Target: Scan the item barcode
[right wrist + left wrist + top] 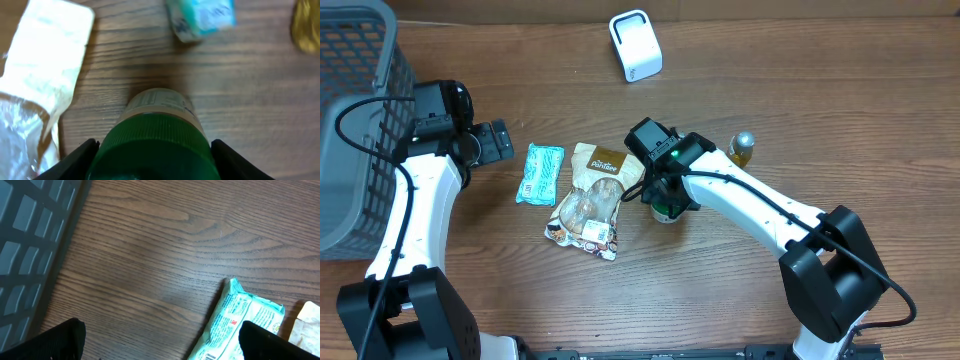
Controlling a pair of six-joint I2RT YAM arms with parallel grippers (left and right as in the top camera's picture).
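A jar with a green ribbed lid [157,142] stands on the wooden table, and my right gripper [155,162] is shut on that lid, one finger against each side. From overhead only the jar's lower edge [667,213] shows under the right gripper [665,195]. The white barcode scanner [635,45] stands at the far edge of the table. My left gripper [500,140] hovers open at the left, just left of a teal packet [540,173]. In the left wrist view the left gripper [162,345] holds nothing, and the teal packet [240,322] lies by its right finger.
A clear snack bag [592,195] lies between the teal packet and the jar. A small bottle with a silver cap [742,148] stands right of the right gripper. A grey mesh basket [350,120] fills the left edge.
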